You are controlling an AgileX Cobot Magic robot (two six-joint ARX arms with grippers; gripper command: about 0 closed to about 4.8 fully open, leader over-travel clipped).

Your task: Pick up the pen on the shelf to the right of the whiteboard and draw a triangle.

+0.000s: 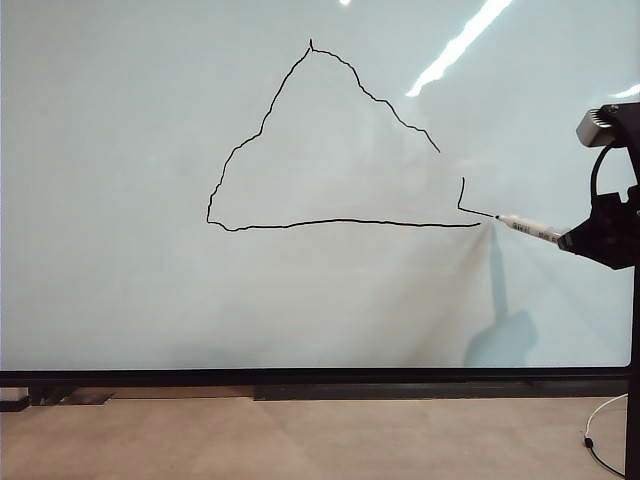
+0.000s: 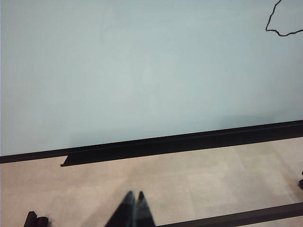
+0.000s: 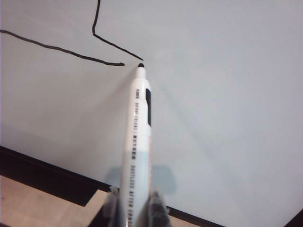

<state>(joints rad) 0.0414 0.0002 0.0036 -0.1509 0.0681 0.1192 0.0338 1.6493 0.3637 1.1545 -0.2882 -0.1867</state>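
Note:
The whiteboard (image 1: 150, 250) fills most of the exterior view. On it is the triangle (image 1: 330, 140), a thin wobbly black outline with a gap at its right corner. At the right edge my right gripper (image 1: 572, 240) is shut on the pen (image 1: 530, 229), a slim white marker. Its dark tip rests at the end of a short bent stroke (image 1: 462, 200) beside the gap. In the right wrist view the pen (image 3: 137, 142) runs out from between the fingers of the gripper (image 3: 134, 201) toward the whiteboard (image 3: 227, 94). My left gripper (image 2: 135, 195) is shut and empty, low before the whiteboard (image 2: 142, 71). The shelf is out of view.
A black frame rail (image 1: 300, 377) runs along the board's bottom edge, with a beige surface (image 1: 300, 440) below it. A white cable (image 1: 600, 420) and a black post (image 1: 633, 400) stand at the lower right. Ceiling lights glare on the board (image 1: 460, 45).

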